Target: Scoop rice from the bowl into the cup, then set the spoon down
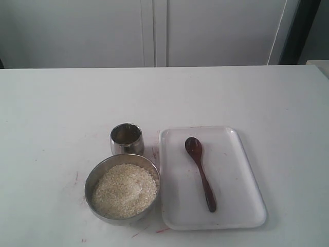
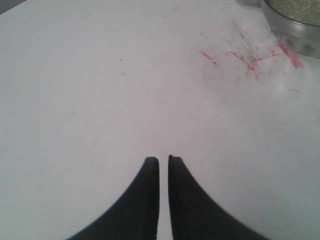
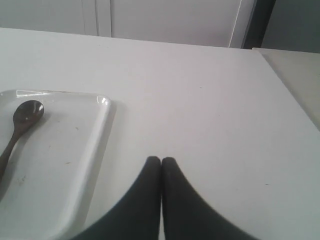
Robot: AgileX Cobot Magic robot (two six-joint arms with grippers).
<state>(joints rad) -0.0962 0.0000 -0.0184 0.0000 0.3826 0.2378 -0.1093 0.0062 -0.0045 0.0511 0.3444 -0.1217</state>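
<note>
Left gripper (image 2: 163, 160) is slightly open and right gripper (image 3: 161, 160) is clenched, both empty — wooden spoon (image 1: 200, 173) lies on white tray (image 1: 237, 175), right of steel bowl (image 1: 91, 178).

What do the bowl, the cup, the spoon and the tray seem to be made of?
The bowl and the cup look like polished steel: grey, mirror-like walls with reflections. The spoon seems dark reddish-brown wood, slightly glossy. The tray is probably white plastic, judging by its thin, shiny rim; glass is possible too.

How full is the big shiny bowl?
Mostly full: the rice heaps up across the bowl, leaving only a band of bare steel wall showing below the rim.
</note>
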